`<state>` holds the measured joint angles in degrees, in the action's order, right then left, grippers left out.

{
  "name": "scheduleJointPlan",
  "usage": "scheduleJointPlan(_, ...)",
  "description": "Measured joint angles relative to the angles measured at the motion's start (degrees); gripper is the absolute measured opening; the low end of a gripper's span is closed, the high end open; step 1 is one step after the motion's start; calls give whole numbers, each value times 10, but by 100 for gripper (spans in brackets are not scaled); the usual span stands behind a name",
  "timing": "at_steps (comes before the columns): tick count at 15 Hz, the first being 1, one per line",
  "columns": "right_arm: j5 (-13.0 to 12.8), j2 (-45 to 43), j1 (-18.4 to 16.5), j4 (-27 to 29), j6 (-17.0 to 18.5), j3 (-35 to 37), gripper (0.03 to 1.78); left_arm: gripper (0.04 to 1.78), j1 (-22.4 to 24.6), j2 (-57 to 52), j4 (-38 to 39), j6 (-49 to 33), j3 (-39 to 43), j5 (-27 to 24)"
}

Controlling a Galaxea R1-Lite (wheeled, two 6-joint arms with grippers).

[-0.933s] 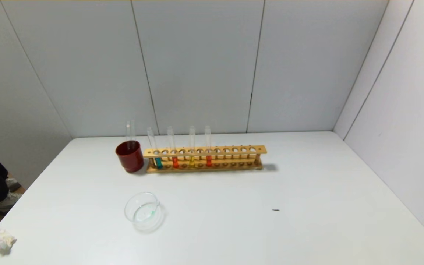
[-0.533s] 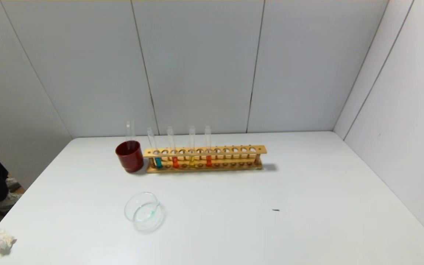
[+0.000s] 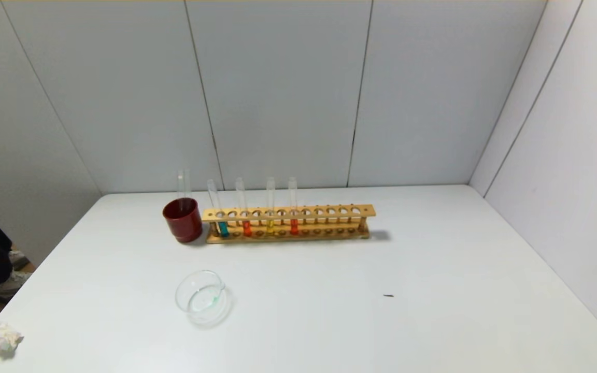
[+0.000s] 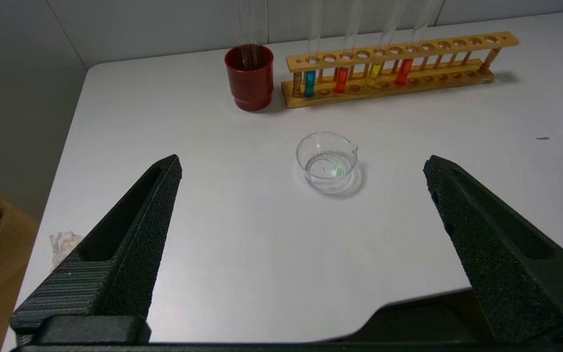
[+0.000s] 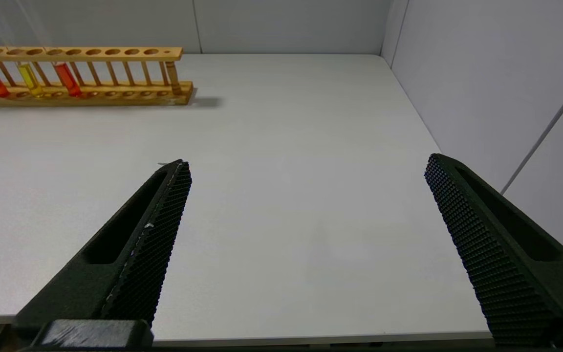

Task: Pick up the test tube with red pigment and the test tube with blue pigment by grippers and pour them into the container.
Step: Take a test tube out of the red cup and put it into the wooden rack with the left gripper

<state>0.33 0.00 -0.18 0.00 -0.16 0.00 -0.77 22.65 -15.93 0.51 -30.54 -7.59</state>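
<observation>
The test tube with blue pigment [image 3: 223,228] [image 4: 309,83] stands upright at the left end of a wooden rack [image 3: 329,211] at the back of the table. Beside it stands a test tube with red pigment [image 3: 246,228] [image 4: 341,79], and a like orange-red tube [image 3: 294,226] [image 5: 68,78] stands further right. The container [image 3: 202,298] [image 4: 328,159], a clear glass dish, sits on the table nearer me. My left gripper [image 4: 303,160] hangs open and empty above the table's near edge, short of the dish. My right gripper [image 5: 307,161] is open and empty over the bare right side. Neither shows in the head view.
A dark red cup [image 3: 183,220] holding a clear tube stands against the rack's left end. A yellow-liquid tube [image 3: 270,226] sits between the two red ones. A crumpled tissue [image 3: 2,339] lies at the near left corner. Grey walls close the back and right.
</observation>
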Motion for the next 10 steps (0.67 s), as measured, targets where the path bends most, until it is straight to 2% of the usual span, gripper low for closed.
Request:
scheduleJointPlan(5,0,0,0,0,0,0,175,175,-6,245,131,1,-96,-24)
scheduleJointPlan(10,0,0,0,0,0,0,175,175,-26,429,209,4,-182,-48)
